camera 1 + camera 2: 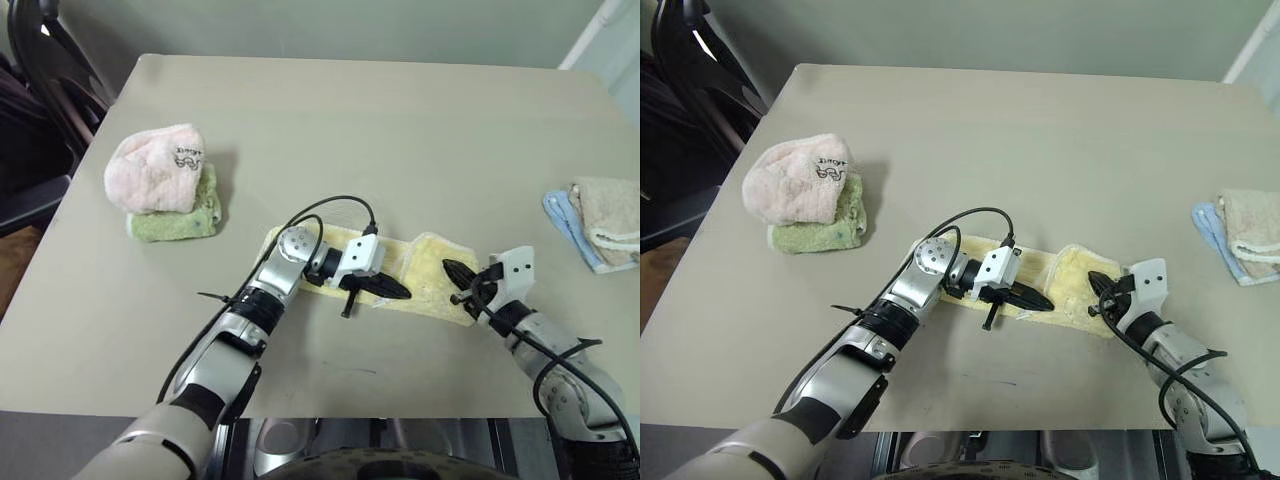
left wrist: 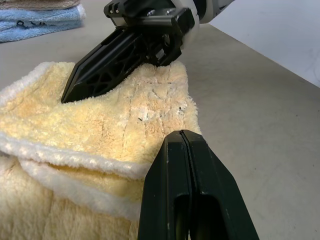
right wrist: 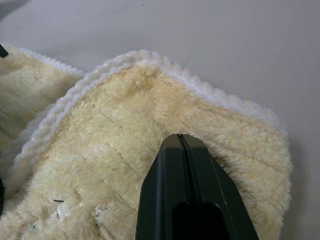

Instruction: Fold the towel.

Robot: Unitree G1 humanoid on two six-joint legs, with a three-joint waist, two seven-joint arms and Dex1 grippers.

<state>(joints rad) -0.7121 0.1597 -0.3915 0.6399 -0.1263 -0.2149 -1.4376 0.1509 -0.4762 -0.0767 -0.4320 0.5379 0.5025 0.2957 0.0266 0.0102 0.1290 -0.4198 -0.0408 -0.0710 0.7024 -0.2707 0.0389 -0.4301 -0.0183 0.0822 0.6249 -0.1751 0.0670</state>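
The towel [image 1: 425, 262], pale yellow and fluffy with a white edge, lies as a long folded strip near the table's front edge. My left gripper [image 1: 403, 291] is shut and points right, low over the strip's middle. In the left wrist view its shut fingers [image 2: 187, 170] lie over the pile with no cloth showing between them. My right gripper [image 1: 448, 266] is shut too, its tip over the towel's right end. The right wrist view has the shut fingertips [image 3: 181, 150] against the plush just inside a folded corner. The two grippers point toward each other, a short gap apart.
A pink towel [image 1: 158, 168] sits on a green one [image 1: 178, 224] at the table's left. A beige towel [image 1: 612, 212] on a blue cloth [image 1: 566, 222] lies at the right edge. A dark chair [image 1: 50, 70] stands past the far left corner. Bare table [image 1: 380, 130] stretches behind the strip.
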